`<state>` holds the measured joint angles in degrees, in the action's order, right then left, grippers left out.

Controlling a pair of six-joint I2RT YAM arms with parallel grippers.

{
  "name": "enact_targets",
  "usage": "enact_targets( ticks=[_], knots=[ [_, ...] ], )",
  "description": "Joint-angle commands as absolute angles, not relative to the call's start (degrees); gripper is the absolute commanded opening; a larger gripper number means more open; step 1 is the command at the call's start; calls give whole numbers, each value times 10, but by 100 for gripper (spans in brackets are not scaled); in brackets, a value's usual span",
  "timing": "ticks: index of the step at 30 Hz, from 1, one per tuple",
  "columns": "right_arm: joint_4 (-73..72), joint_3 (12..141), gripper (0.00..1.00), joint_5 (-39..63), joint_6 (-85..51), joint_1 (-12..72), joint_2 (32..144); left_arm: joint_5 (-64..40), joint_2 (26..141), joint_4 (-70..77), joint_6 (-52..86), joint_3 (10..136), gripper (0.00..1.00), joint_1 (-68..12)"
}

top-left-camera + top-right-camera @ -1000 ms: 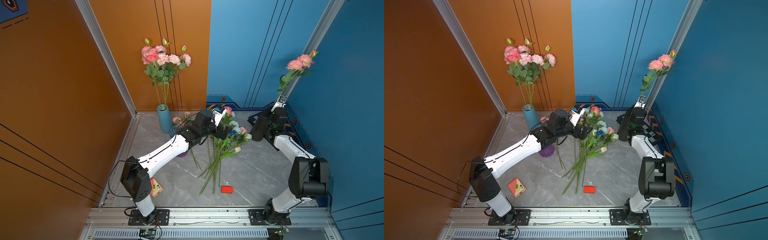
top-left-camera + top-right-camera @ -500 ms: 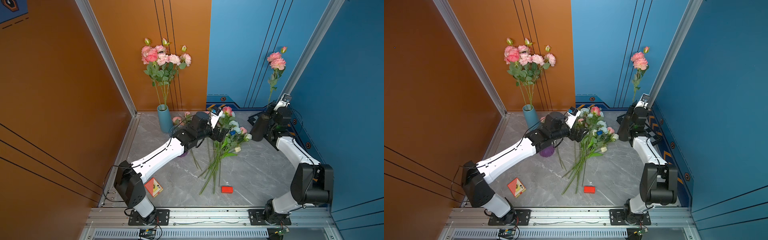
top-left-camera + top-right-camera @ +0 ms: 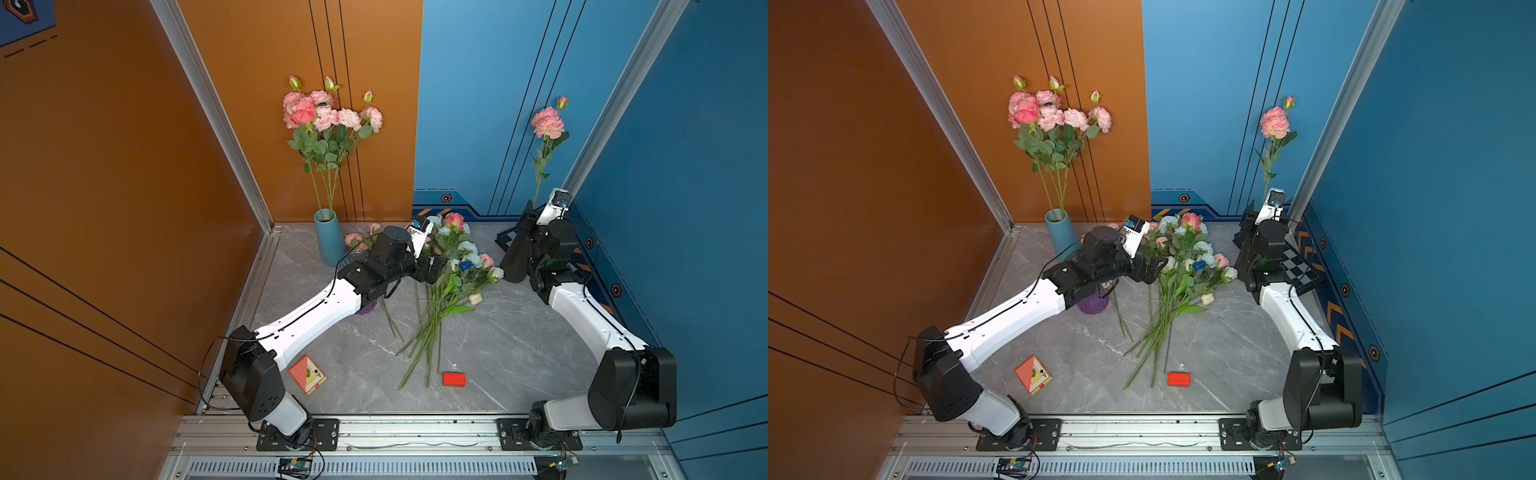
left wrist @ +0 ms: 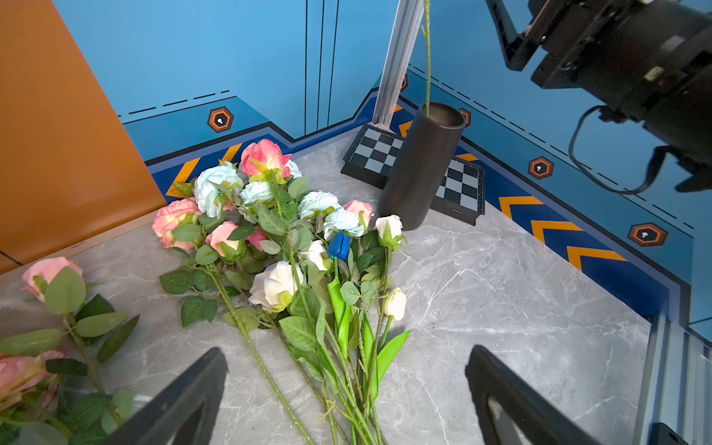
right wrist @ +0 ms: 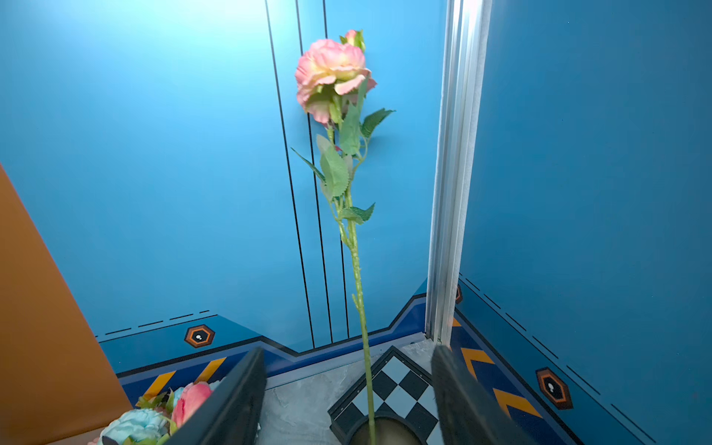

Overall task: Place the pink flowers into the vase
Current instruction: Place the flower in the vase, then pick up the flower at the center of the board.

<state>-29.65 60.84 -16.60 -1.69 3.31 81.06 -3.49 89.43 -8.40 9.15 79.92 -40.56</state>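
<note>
One pink flower (image 5: 331, 73) stands upright with its stem in the black vase (image 4: 420, 165), and shows in both top views (image 3: 547, 122) (image 3: 1274, 122). My right gripper (image 5: 348, 389) is open around that stem, which touches neither finger. A teal vase (image 3: 328, 237) at the back left holds several pink flowers (image 3: 328, 110). A mixed pile of flowers (image 4: 277, 231) lies on the floor, with pink heads (image 4: 266, 156) among pale blue and white ones. My left gripper (image 4: 343, 385) hangs open over the pile's stems, holding nothing.
A chessboard (image 4: 379, 154) lies behind the black vase, by the corner post. Two more pink flowers (image 4: 50, 269) lie near the teal vase. A purple vase (image 3: 1092, 301) sits under my left arm. A red block (image 3: 454, 379) and a card box (image 3: 307, 374) lie near the front.
The right gripper's fingers have spread off the stem. The flower has swung from leaning toward the right wall to upright. The left arm has shifted slightly.
</note>
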Motion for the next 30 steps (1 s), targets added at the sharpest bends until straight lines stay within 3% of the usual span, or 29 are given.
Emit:
enact_targets(
  ticks=[1,7,18,25,30],
  knots=[
    [-271,596,78,-152,-1,44,778,-21,875,-83,111,792,99,-399],
    [-165,594,100,-60,-25,94,745,-12,861,-100,146,783,99,-380],
    [-9,569,100,115,-42,275,805,-27,821,-138,205,784,99,-276],
    [15,572,98,147,-55,372,890,-28,786,-139,205,766,99,-240],
    [25,602,90,127,-73,439,973,-28,779,-139,206,762,99,-231]
  ],
)
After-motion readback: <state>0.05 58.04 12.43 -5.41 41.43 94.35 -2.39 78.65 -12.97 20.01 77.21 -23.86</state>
